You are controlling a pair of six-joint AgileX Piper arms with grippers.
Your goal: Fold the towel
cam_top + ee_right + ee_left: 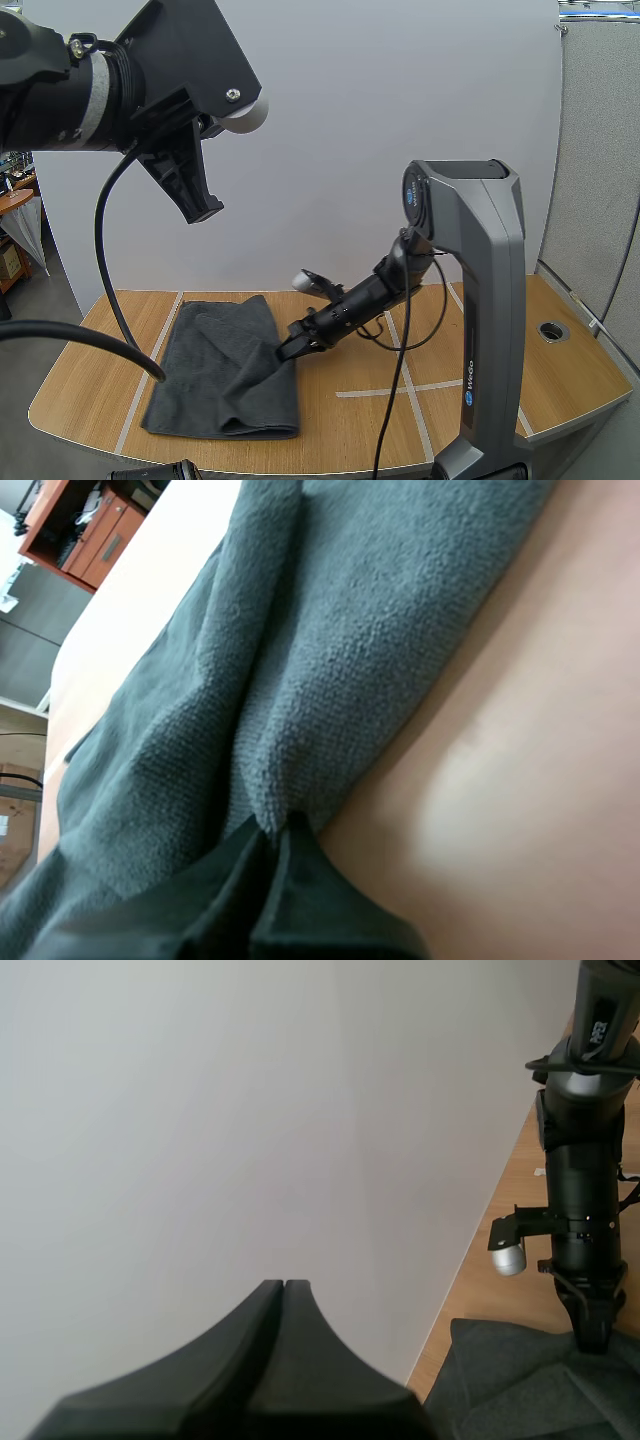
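Observation:
A dark grey towel lies in a rumpled, folded shape on the left half of the wooden table. My right gripper reaches down to the towel's right edge. In the right wrist view its fingers lie together, and a raised ridge of towel runs into the tips of the right gripper, pinched there. My left gripper hangs high above the table's left side, far from the towel. In the left wrist view the left gripper is one dark shut wedge, with the right gripper at the towel.
My grey right arm rises from the table's front right. Pale tape lines cross the tabletop, and a round cable hole sits at the far right. A white wall stands behind the table.

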